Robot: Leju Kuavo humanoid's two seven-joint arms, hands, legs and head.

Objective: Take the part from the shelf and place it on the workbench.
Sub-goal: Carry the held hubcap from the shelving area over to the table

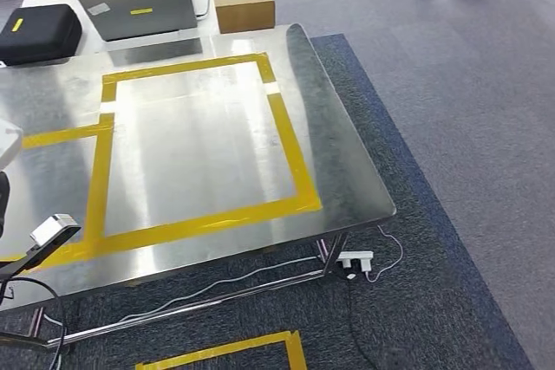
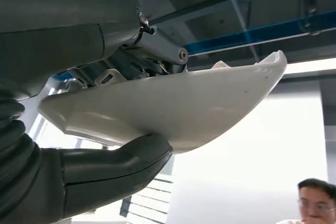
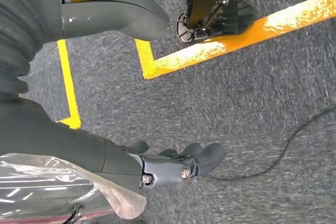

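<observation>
Looks like the pick is done: the left hand [image 2: 79, 177] grips the part [image 2: 166, 108], a pale curved shell, thumb under and fingers over. What's left is setting it down on the bench [image 1: 340, 171]. In the head view the taped square [image 1: 196, 145] near the middle is bare, so there's plenty of room. The laptop [image 1: 134, 2] and box [image 1: 242, 2] sit beyond the far edge, and the case [image 1: 39, 32] is at 10. The right hand [image 3: 174, 166] hangs over the carpet holding nothing, fingers loosely apart.
</observation>
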